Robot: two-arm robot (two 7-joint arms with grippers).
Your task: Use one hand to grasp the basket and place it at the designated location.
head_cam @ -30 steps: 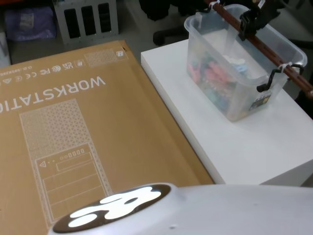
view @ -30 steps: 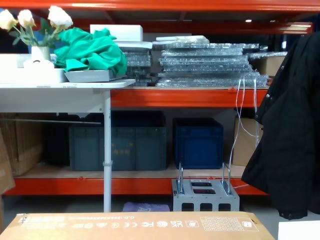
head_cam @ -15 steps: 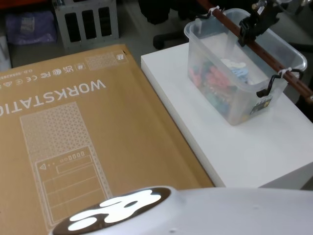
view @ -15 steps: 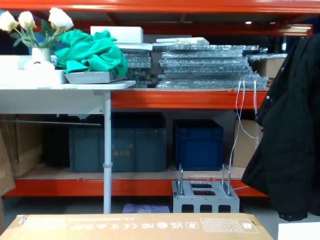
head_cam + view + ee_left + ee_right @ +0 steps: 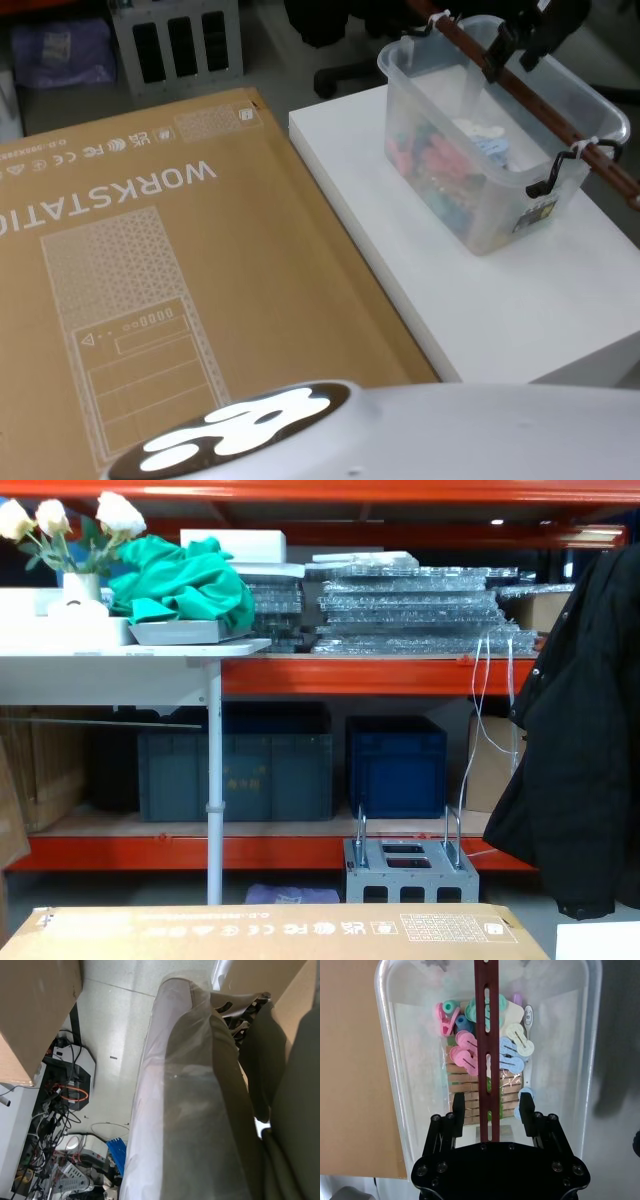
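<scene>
Basket [image 5: 480,180]: translucent, seemingly peg-filled.

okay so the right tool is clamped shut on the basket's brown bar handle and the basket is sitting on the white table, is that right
Not quite. In the right wrist view the right tool is open: its fingers stand on either side of the bar handle with gaps showing, not clamped on it. The rest holds: the basket sits on the white table, as the head view shows.

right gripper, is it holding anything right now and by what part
Nothing is held. The right gripper is open, its fingers standing apart on either side of the basket's bar handle without touching it.
</scene>
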